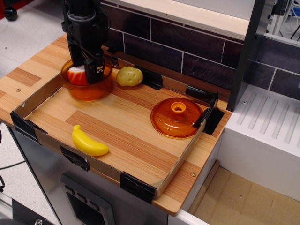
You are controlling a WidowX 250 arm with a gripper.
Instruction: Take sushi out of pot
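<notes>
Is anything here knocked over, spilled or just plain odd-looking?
Nothing is spilled or toppled. One oddity: the sushi stands on edge inside the amber pot, poking above the rim, with the gripper down in the pot beside it. The pot's lid lies apart, near the tray's right wall.

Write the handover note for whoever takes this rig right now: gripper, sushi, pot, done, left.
Gripper: down in the mouth of the pot, its jaws beside the sushi; whether they are closed on it cannot be told from this view.
Sushi: in the pot, partly hidden by the gripper.
Pot: at the tray's back left corner, next to the yellow potato. Its lid lies off to the right; the banana is near the front edge.
Done: lid off, gripper at the sushi.
Left: make the grasp, lift the sushi out, set it down outside the pot.
</notes>
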